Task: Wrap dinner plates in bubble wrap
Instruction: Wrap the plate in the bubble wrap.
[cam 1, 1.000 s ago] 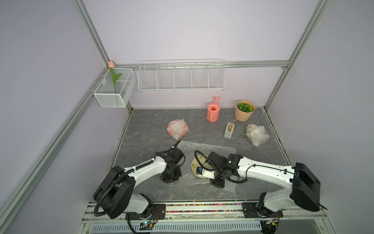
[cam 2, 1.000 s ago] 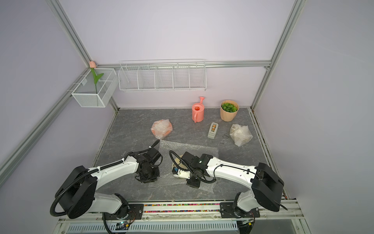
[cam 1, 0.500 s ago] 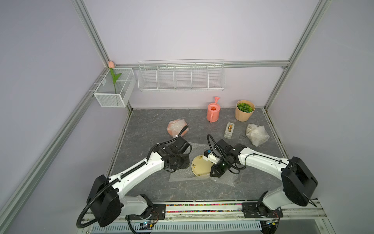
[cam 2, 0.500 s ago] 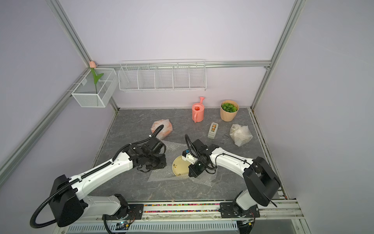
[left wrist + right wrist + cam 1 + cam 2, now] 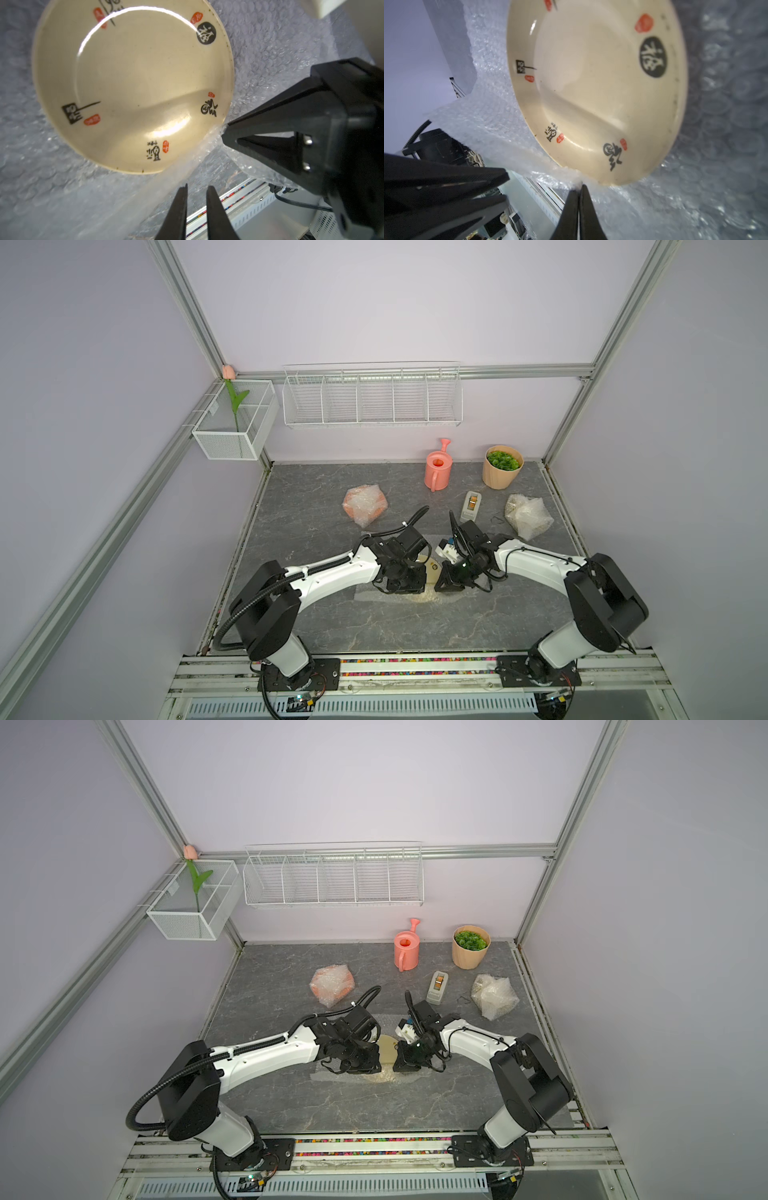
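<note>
- The right pincer (image 5: 579,186) is pressed together. Its tips pinch the edge of the bubble wrap (image 5: 500,128) just beside the rim of the plate (image 5: 602,83), and the wrap is bunched and lifted there.
- The left pincer (image 5: 197,187) stands slightly apart, with bare table showing between its fingers. It holds nothing visible, and its tips are close to a raised fold of the wrap.
- The cream plate, marked in black and red, lies face up on the sheet between the two pincers. It sits at the front middle of the grey table (image 5: 332,626).
- In both top views the two wrists cover most of the plate.
- Farther back, well apart from the arms, lie an orange bundle (image 5: 365,504) and a whitish bundle (image 5: 528,515), both in bubble wrap.
- A tape dispenser (image 5: 471,506) lies between the bundles. A pink watering can (image 5: 438,466) and a potted plant (image 5: 502,466) stand by the back wall.
- A wire rack (image 5: 372,396) and a mesh basket (image 5: 249,443) holding a tulip (image 5: 232,398) hang on the walls.
- Count: one bare plate, one spread sheet, two wrapped bundles, two pincers.
</note>
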Robot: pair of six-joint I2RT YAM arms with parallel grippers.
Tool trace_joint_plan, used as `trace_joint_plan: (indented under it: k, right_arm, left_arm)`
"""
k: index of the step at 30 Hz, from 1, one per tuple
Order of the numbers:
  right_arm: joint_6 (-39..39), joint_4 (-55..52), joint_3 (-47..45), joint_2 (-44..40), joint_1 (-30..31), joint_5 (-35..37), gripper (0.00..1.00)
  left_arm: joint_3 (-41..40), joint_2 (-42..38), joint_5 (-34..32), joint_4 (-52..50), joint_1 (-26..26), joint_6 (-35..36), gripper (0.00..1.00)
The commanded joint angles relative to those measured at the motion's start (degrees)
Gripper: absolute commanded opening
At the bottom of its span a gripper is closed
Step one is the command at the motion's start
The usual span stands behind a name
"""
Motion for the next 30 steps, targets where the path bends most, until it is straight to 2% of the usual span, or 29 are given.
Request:
trace_joint_plan:
  k: [1,8,14,17,19,20,22,24,27,30]
  right_arm:
    - [7.7,4.3,-2.5,0.7,-1.5,-0.8,0.07]
    - [12.2,7.4,-3.1,0.9,-2.1,0.0,0.07]
    - [11.4,3.0,-1.0,-1.6,-2.6,3.6,0.08]
    - [10.7,-1.0,-0.6,-4.5,-3.5,6.9,0.26]
    - [9.1,-7.0,1.3,-8.6,-3.6,11.5,0.4]
    - [8.7,-9.0,2.0,-10.3,-3.6,13.2,0.43]
    - [7.9,-13.9,4.0,-16.0,-3.6,16.3,0.47]
    - [8.1,-15.5,3.9,-20.1,-3.4,15.7,0.48]
    - [9.8,-14.4,0.4,-24.3,-1.4,11.2,0.5]
    - [13.6,-7.3,-3.8,-24.8,2.8,5.6,0.5]
  left_arm:
    - [2.8,2.4,1.3,1.2,-0.3,2.6,0.2]
    - [7.5,9.9,-5.9,-5.8,-0.3,5.8,0.17]
    - [7.6,12.8,-7.3,-5.8,0.7,6.3,0.15]
    - [7.2,13.5,-7.7,-5.3,1.3,6.1,0.14]
    - [6.6,13.8,-7.6,-4.9,1.8,5.7,0.13]
    - [6.4,14.0,-7.7,-5.0,2.2,5.4,0.13]
    - [5.7,14.1,-7.7,-5.0,2.8,4.8,0.13]
    - [5.2,14.1,-7.7,-4.9,3.1,4.0,0.13]
    - [4.6,14.0,-7.5,-4.5,3.3,2.6,0.13]
    - [4.4,14.4,-6.4,-3.2,3.3,1.7,0.13]
